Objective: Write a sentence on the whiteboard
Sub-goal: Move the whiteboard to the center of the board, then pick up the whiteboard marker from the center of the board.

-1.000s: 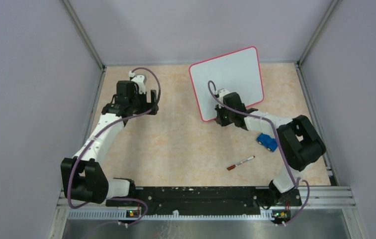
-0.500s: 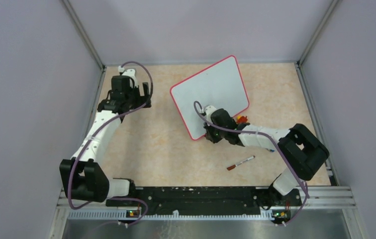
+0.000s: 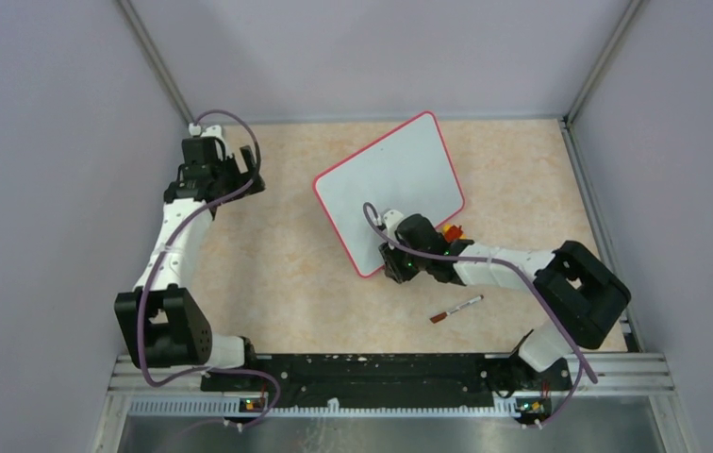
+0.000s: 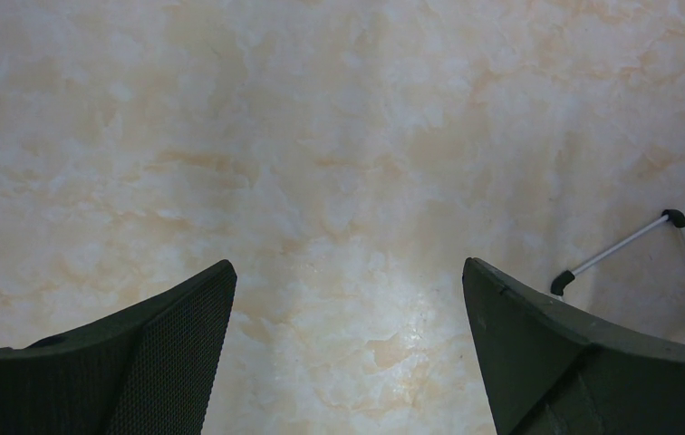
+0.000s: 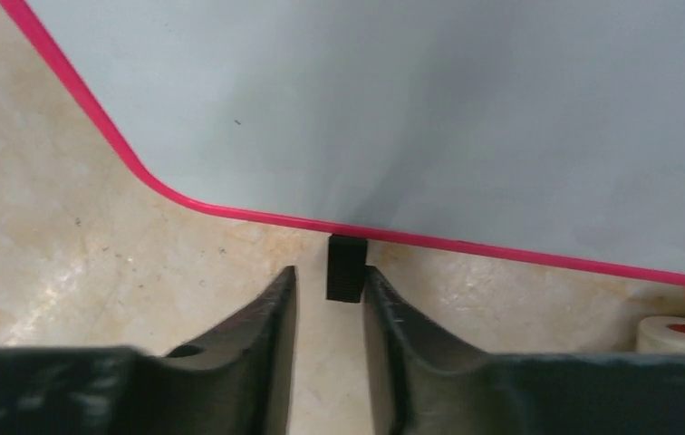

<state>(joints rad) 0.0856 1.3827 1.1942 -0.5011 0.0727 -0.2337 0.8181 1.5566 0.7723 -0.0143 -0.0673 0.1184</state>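
Right pincer [image 5: 330, 272], slightly parted, at the lower edge of one whiteboard [image 3: 390, 184].
One black foot [image 5: 346, 267] under the pink-red rim sits at its fingertips, unclamped. The board is white, round-cornered, askew at centre frame. One marker [image 3: 456, 309] lies lower right. Left pincer [image 4: 348, 265], spread wide, upper left.

**Top view:** fixed above and behind the arm bases [image 3: 372, 370], facing down and forward. It is far enough off to take in the whole table [image 3: 287, 260] and the board [image 3: 390, 184].

**Left wrist view:** close above the far-left part of the table, facing down at a slant between the left fingers [image 4: 158, 353].

**Right wrist view:** very close and low, facing the board's near edge between the right fingers [image 5: 248, 344].

The top and right wrist views share that edge. All three views share the table.
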